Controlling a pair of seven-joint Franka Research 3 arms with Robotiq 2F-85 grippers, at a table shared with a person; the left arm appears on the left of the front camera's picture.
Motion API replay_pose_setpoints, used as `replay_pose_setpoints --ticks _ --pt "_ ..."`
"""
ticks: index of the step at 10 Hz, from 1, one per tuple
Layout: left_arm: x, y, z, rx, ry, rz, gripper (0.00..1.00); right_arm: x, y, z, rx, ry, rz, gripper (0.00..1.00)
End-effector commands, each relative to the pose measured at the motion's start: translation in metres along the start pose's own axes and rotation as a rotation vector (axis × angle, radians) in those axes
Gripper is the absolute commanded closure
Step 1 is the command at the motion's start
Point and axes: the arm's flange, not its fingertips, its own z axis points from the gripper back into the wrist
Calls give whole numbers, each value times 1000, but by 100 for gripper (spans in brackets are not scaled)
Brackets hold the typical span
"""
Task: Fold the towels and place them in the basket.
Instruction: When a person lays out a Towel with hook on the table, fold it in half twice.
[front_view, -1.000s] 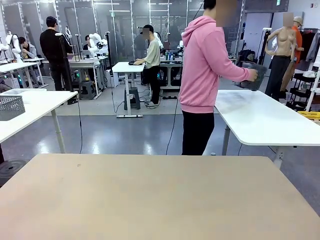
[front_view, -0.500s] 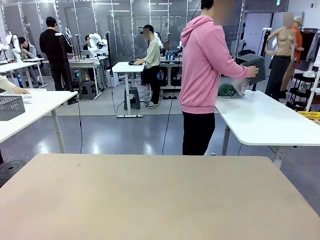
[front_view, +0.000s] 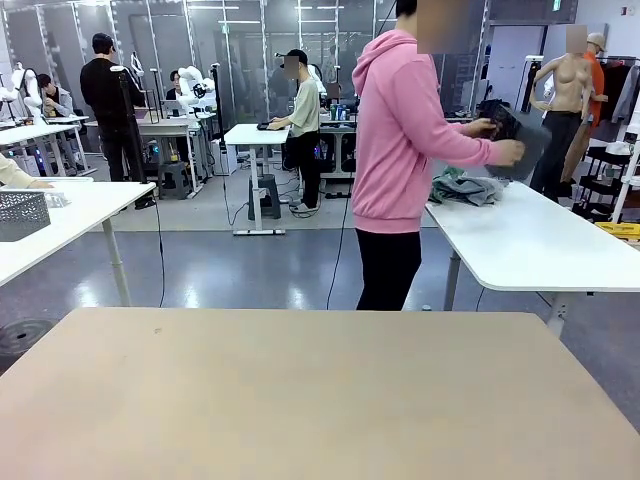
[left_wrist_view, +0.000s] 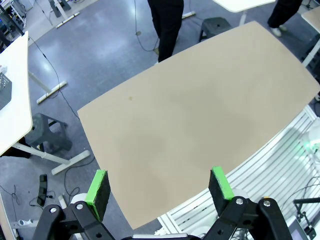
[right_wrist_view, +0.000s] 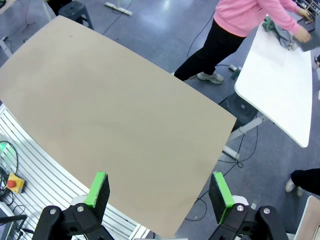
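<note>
Lying in a crumpled heap, the towels sit on the white table beyond the tan table, with something green bunched into the heap's left side. Just above them a person in a pink hoodie holds the dark basket up off the table in both hands, one hand on its near side. It looks tilted. Left gripper hangs above the bare tan table, jaws wide, holding nothing. Right gripper does the same, jaws wide, nothing between the pads. Both are well apart from the towels. In the right wrist view the heap shows at the top right on the white table.
</note>
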Motion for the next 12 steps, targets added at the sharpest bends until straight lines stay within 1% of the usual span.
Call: replay_pose_setpoints --ticks 1,12 --pt "2 0 1 -2 -2 -3 0 1 0 0 7 -3 4 0" --pt "2 0 1 -2 -2 -3 0 1 0 0 7 -3 4 0"
